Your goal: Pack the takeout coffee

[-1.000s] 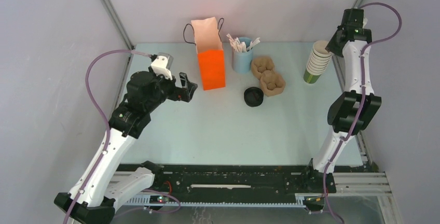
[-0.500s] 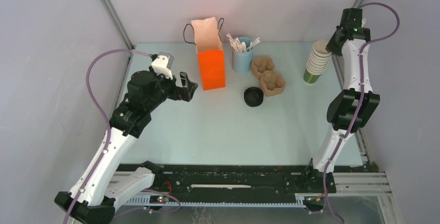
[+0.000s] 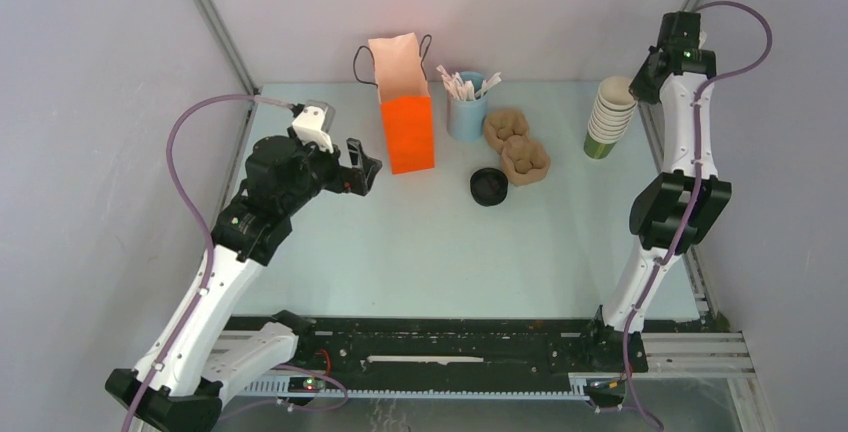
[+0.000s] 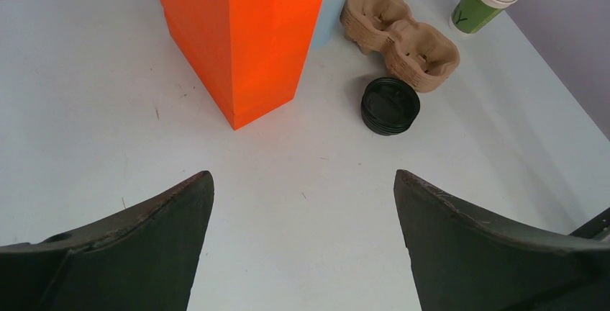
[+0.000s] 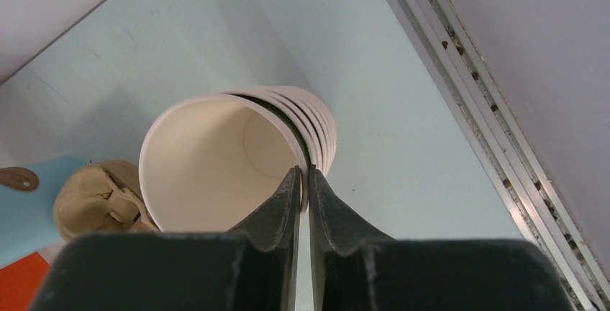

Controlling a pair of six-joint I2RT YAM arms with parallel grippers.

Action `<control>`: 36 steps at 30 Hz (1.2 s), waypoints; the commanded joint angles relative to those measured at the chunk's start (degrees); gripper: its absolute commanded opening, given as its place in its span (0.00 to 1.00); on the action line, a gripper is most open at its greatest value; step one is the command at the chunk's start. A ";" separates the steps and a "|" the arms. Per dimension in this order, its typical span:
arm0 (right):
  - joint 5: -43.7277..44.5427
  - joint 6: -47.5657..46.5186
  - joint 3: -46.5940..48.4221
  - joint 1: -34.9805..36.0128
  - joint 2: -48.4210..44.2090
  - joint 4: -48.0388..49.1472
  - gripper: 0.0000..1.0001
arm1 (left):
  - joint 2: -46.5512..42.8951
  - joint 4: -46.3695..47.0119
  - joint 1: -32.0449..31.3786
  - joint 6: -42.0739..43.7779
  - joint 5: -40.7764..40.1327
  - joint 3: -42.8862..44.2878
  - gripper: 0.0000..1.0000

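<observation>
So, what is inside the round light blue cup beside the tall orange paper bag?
In the light blue cup stand thin white sticks, their tops above the rim. The cup's wall hides their lower ends and the bottom.

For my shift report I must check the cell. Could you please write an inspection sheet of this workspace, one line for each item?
Surface: pale table, flat, with a few small specks.
Job's things: no lidded coffee cup seen; cup stack at the back right; black lids beside the brown carrier; orange bag upright and open.
Clutter: blue cup of stirrers between bag and carrier.
Grippers: left gripper open above the table, holding nothing; right gripper pinches the rim of the top cup, one finger inside, one outside.
Cables: left purple cable and right purple cable run along the arms, away from the objects.
Surroundings: grey walls and metal frame posts; a black beam with a toothed rail and wires along the front edge.
</observation>
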 commanded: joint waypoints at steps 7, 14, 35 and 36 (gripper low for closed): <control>-0.17 1.21 6.04 -0.76 -7.52 -2.06 0.00 | 0.48 1.79 -0.32 1.06 0.70 -1.57 1.00; -0.85 -0.04 -4.12 3.28 -22.61 -0.46 0.00 | 0.65 1.92 -0.33 1.23 -0.78 -1.83 1.00; -8.21 12.17 -64.23 66.50 -43.94 21.74 0.00 | -5.61 -6.30 -1.65 -8.77 1.40 -6.31 1.00; -7.59 12.38 -64.45 67.33 -42.95 22.15 0.00 | -6.86 -6.30 -1.87 -9.53 1.40 -8.01 1.00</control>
